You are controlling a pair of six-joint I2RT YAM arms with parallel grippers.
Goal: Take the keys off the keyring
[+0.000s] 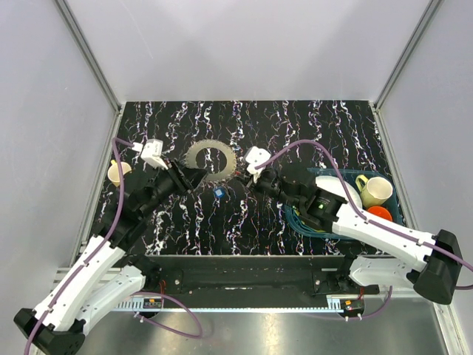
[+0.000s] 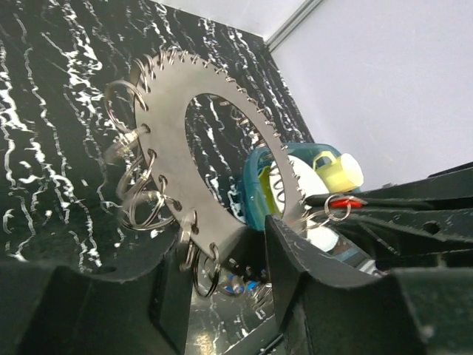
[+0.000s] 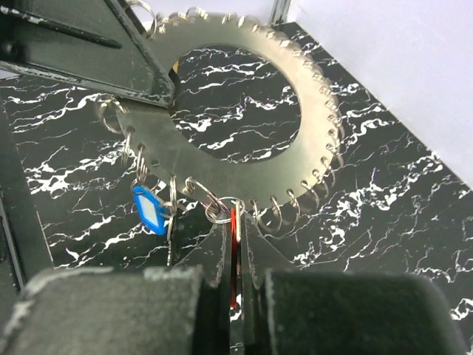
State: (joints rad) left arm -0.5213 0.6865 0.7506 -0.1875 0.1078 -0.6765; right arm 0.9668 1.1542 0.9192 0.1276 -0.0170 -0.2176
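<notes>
Keys, 2: red key (image 3: 234, 222) pinched by right gripper (image 3: 235, 259); blue key (image 3: 150, 211) on keyring (image 3: 310, 111) (1). Left gripper (image 2: 225, 251) fingers spread astride rim. Basket (image 1: 397, 209): yellow mug (image 1: 375, 191), orange cup (image 1: 380, 213).

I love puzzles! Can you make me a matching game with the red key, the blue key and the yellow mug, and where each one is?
Things:
1. red key
2. blue key
3. yellow mug

Places:
A. in the basket
B. hooked on the ring, nothing holding it
C. pinched in the right pincer

Pairs: 1-C, 2-B, 3-A
</notes>
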